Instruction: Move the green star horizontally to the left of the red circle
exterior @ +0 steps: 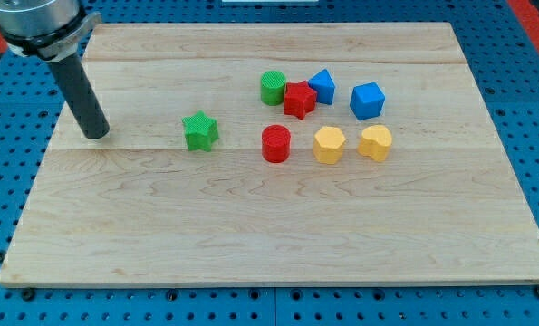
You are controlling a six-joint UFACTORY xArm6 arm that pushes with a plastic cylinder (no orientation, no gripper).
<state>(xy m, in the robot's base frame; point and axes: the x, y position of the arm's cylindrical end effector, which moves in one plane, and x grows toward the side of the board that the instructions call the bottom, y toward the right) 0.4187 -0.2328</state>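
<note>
The green star [199, 131] lies on the wooden board [251, 235], left of the red circle [275, 143] with a gap between them, and slightly higher in the view. My tip [96, 135] rests on the board well to the left of the green star, apart from it and from every block.
A green cylinder [273, 88], a red star [299, 99] and a blue triangle block [322, 85] cluster above the red circle. A blue cube [368, 100] sits to their right. Two yellow blocks [329, 143] [375, 142] lie right of the red circle.
</note>
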